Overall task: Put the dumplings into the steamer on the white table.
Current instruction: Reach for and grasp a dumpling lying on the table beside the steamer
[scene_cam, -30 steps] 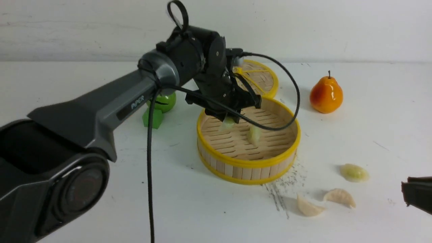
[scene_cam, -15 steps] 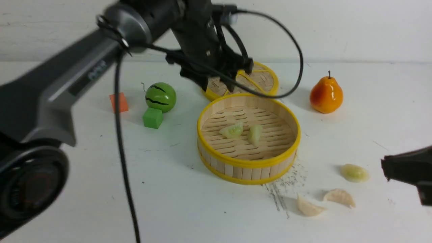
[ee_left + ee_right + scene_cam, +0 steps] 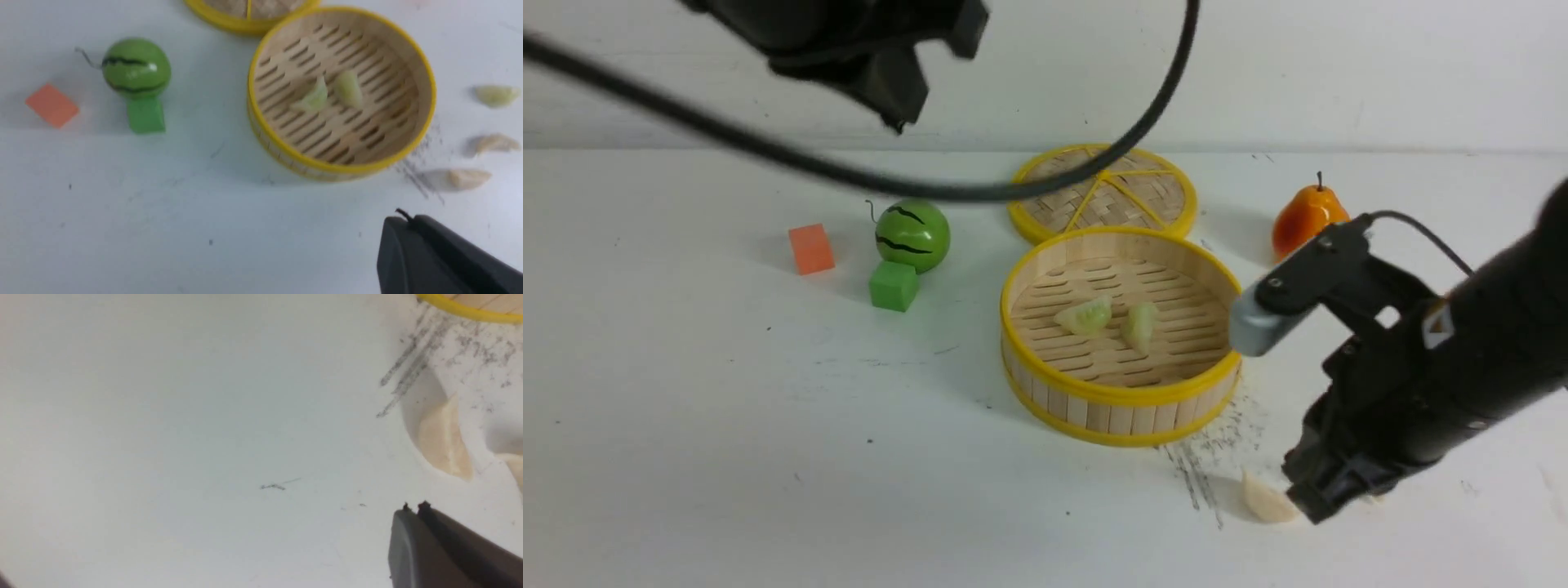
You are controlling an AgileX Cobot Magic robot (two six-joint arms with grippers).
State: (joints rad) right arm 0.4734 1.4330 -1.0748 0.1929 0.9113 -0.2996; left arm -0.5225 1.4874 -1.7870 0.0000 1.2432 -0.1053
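Note:
The steamer (image 3: 1123,392) stands mid-table on the white table (image 3: 727,425). Two pale green dumplings (image 3: 1084,315) (image 3: 1140,324) lie on its floor, also shown in the left wrist view (image 3: 312,98). Three more dumplings lie on the table to its right (image 3: 495,94) (image 3: 494,143) (image 3: 468,178). In the front view only the cream one (image 3: 1264,500) shows; my right arm hides the others. My right gripper (image 3: 1313,508) is shut and empty, well above the table dumplings (image 3: 443,443). My left gripper (image 3: 402,220) is shut and empty, raised high.
The flat woven lid (image 3: 1104,192) lies behind the steamer. An orange pear (image 3: 1303,222) stands at the back right. A toy watermelon (image 3: 912,234), a green cube (image 3: 893,285) and an orange cube (image 3: 810,248) sit to the left. Dark scratch marks (image 3: 1205,457) lie in front of the steamer.
My left gripper let a green dumpling go in the steamer and rose up and away to the left. My right arm came in from the right, down toward the table dumplings.

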